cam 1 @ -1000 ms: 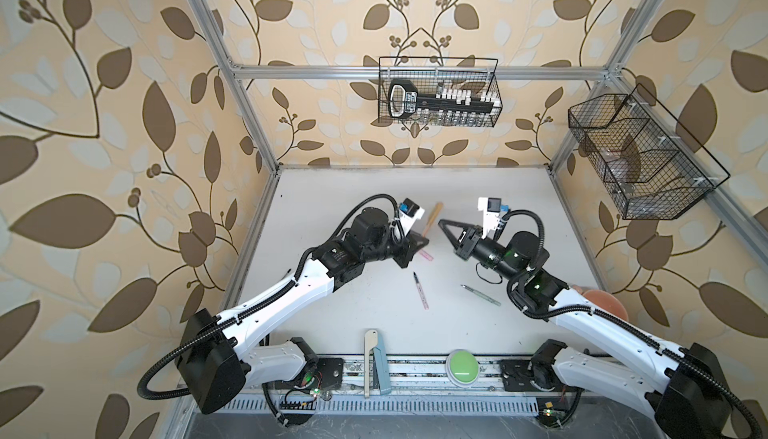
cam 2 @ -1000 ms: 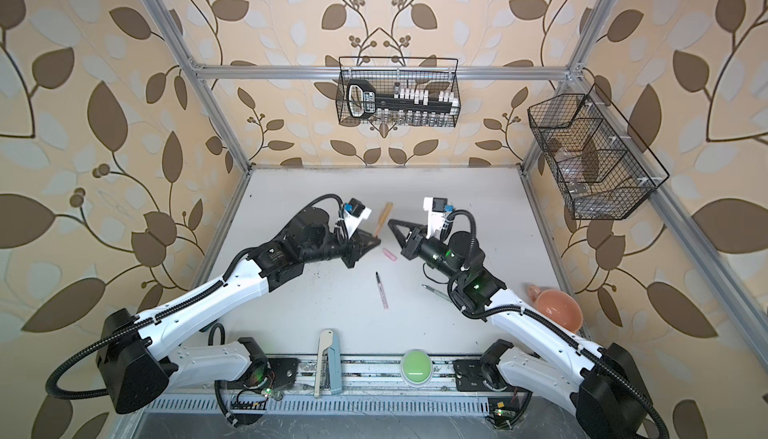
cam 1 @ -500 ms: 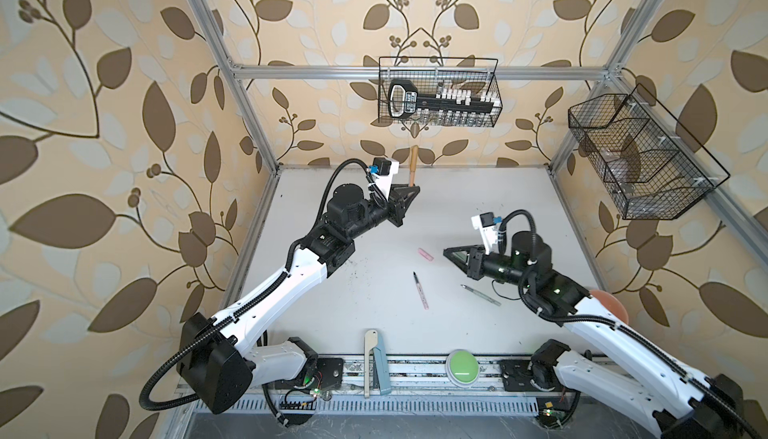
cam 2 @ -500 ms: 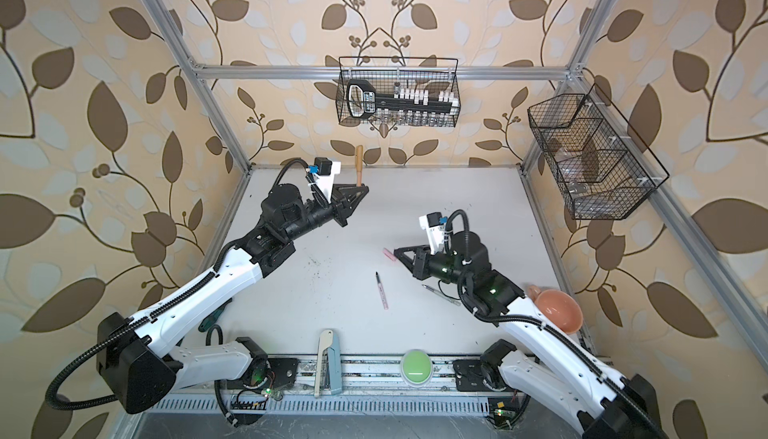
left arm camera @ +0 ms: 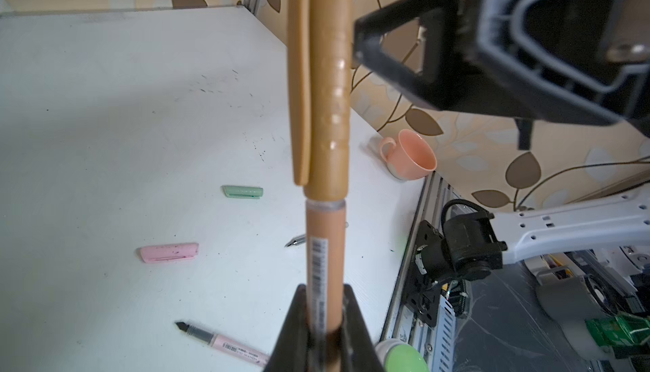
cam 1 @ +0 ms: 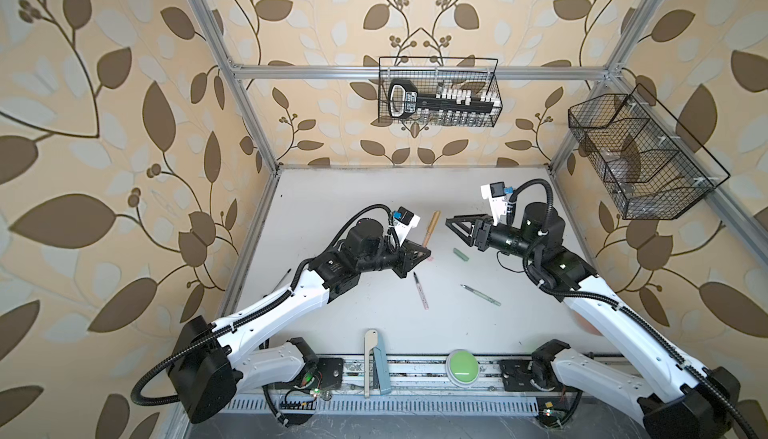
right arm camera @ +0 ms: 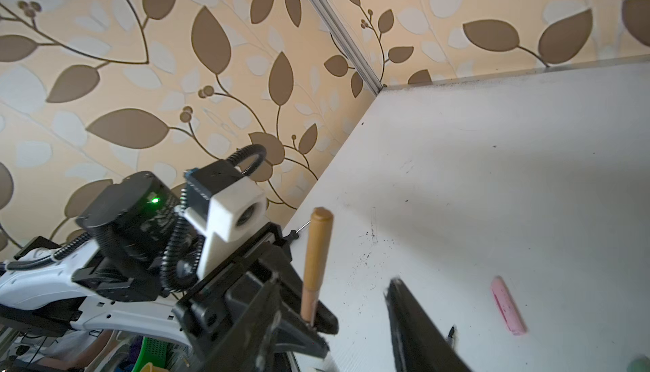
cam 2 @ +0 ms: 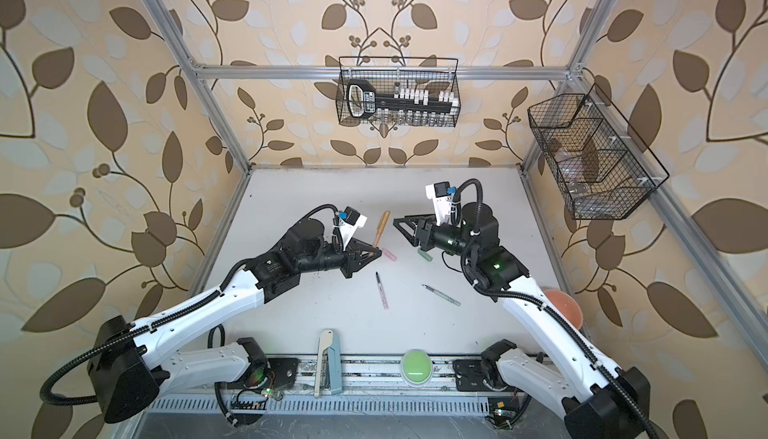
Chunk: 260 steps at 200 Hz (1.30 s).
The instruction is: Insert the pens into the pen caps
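One brown-orange pen (left arm camera: 325, 247), tan cap (left arm camera: 329, 88) on, grasped by left gripper (cam 1: 424, 253); right gripper (right arm camera: 334, 284) released, empty

We count three pens: one brown pen (left arm camera: 323, 254), one pink pen (cam 1: 420, 291) and one green pen (cam 1: 481, 295). We count three caps: one brown cap (left arm camera: 327, 88), one pink cap (left arm camera: 169, 252), one green cap (left arm camera: 242, 191). Also two wire baskets, a back basket (cam 1: 440, 75) and a side basket (cam 1: 665, 192), one cup (left arm camera: 395, 160) and one green button (cam 1: 460, 368).

Bright, soft light — faint shadows, bowed edges, wrist-view foregrounds blurred.
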Available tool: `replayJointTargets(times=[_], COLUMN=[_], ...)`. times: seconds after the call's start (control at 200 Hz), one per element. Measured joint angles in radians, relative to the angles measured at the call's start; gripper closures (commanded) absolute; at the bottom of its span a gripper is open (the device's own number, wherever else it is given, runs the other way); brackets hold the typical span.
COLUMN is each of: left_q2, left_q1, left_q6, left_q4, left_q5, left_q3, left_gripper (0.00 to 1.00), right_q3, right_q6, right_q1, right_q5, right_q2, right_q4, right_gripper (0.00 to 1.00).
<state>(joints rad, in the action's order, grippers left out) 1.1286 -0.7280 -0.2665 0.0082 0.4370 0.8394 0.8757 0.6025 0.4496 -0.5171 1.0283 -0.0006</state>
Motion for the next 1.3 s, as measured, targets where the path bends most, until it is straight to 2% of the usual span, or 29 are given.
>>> replayJointTargets(times=[0.225, 0.79, 0.99, 1.13, 1.3], left_q2=[-0.025, -0.009, -0.007, 0.000, 0.031], left_q1=[0.001, -0.006, -0.013, -0.013, -0.013], left_q6=[-0.001, -0.003, -0.003, -0.002, 0.006], left_q4=[0.000, 0.000, 0.000, 0.000, 0.007], left_q5=[-0.002, -0.003, -0.008, -0.021, -0.027], left_q3=[0.000, 0.000, -0.002, -0.002, -0.002], left_gripper=[1.00, 1.00, 1.00, 1.00, 1.00], right_q3=[0.000, 0.071, 0.087, 0.088, 0.088], right_q6=[0.011, 0.026, 0.038, 0.044, 0.047], right_q1=[0.063, 0.047, 0.047, 0.048, 0.047], right_q5=[-0.005, -0.022, -0.042, -0.047, -0.041], right_q2=[0.053, 0.132, 0.164, 0.166, 0.166], right_q4=[0.050, 0.098, 0.102, 0.103, 0.095], right_gripper=[0.48, 0.56, 0.67, 0.70, 0.86])
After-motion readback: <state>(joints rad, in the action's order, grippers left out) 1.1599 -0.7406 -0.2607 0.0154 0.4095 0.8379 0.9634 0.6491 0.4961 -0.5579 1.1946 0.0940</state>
